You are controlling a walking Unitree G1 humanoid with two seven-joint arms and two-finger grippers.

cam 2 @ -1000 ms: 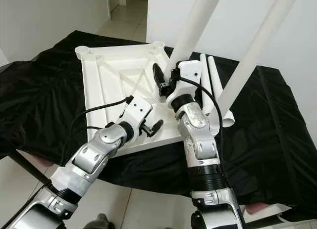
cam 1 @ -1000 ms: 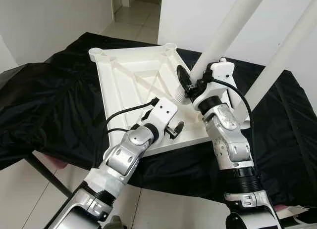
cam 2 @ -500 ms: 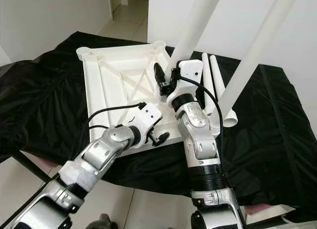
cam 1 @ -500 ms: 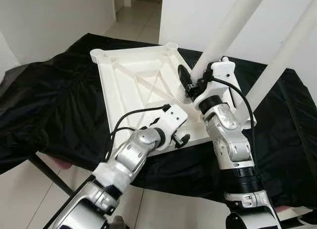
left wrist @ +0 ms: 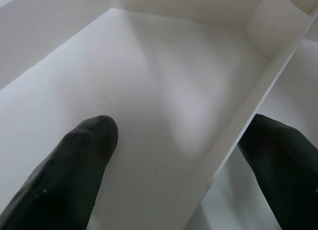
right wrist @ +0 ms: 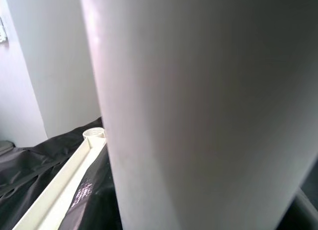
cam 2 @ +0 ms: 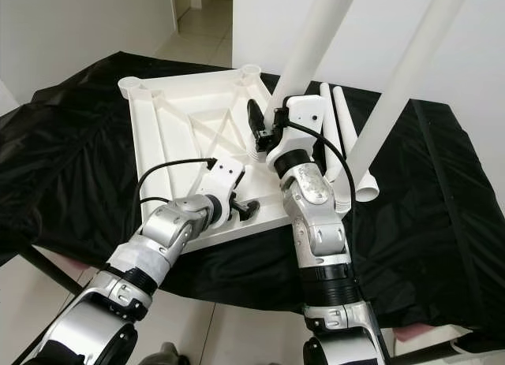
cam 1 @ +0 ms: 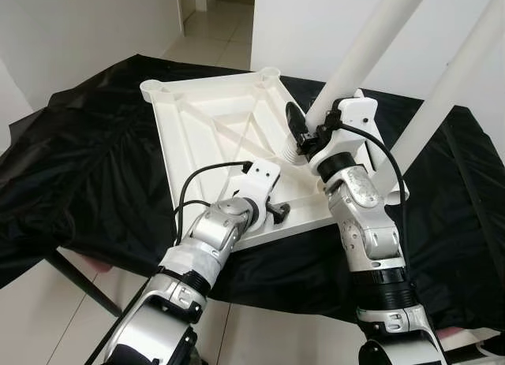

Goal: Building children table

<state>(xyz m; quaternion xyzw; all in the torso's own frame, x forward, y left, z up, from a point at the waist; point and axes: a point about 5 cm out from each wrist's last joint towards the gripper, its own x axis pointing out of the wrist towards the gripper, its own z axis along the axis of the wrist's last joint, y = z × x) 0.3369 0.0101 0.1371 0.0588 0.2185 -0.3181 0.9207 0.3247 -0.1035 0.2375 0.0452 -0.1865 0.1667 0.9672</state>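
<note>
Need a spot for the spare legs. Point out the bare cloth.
Bare black cloth lies left of the upturned tabletop, and more right of the loose legs. Crowded: the near edge, where the left claw straddles a rib and the right claw grips an upright leg.

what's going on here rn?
The robot is assembling a white tabletop lying upside down on a black cloth. The right tool grips a leg standing in a near corner socket. The left tool is open, straddling a rib at the near edge. Another leg already stands upright.
</note>
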